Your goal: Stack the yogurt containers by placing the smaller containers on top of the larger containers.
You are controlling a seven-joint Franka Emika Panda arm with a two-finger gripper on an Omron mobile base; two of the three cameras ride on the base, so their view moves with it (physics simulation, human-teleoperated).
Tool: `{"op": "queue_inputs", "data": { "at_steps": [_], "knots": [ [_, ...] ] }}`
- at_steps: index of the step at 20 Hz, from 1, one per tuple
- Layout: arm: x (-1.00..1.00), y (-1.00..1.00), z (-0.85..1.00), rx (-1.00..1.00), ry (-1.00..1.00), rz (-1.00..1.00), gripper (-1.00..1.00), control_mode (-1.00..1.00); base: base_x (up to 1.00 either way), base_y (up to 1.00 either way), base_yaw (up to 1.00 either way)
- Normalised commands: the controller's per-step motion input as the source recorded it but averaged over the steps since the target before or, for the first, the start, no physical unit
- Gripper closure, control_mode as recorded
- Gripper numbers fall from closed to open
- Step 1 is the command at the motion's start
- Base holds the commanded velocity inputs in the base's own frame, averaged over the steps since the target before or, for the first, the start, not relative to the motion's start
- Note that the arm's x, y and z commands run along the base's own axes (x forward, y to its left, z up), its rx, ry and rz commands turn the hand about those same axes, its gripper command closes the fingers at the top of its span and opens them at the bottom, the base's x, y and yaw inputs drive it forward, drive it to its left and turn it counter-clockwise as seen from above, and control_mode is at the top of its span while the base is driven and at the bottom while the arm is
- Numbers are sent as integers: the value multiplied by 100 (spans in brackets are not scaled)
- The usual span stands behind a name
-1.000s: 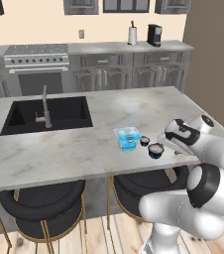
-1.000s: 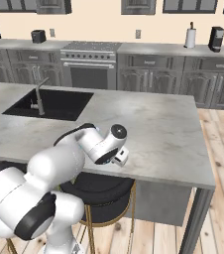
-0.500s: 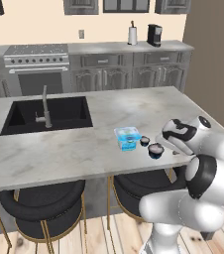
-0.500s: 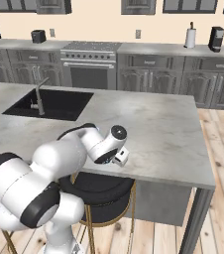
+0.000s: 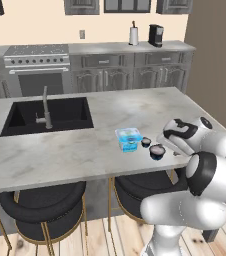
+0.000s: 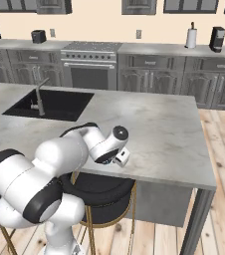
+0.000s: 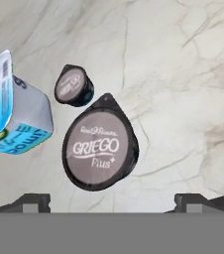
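Gripper (image 7: 112, 201): released, jaws wide apart, holding nothing, above the larger dark cup.
Larger Griego yogurt cup (image 7: 100, 149): upright on the marble counter (image 5: 85, 145), near its front edge, toward the right end.
Smaller dark cup (image 7: 73, 86): just beside the larger cup, apart from it, between it and the tub.
Light-blue yogurt tub (image 5: 128, 138): on the counter near the front edge, just beside both cups, nothing stacked on it.
Sink (image 5: 47, 115): well apart, toward the left end.

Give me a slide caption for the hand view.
Open gripper above the larger dark cup, with the tiny cup and blue tub beside it on the marble counter.
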Motion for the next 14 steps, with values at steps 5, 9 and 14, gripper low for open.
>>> {"op": "queue_inputs", "data": {
  "at_steps": [5,9,14],
  "knots": [
    [0,0,0,2,0,-2,-100,-100,0,0,0],
    [4,0,-1,0,0,-2,-100,-100,0,0,0],
    [11,0,-11,0,0,-1,-100,-100,0,0,0]
  ]
}}
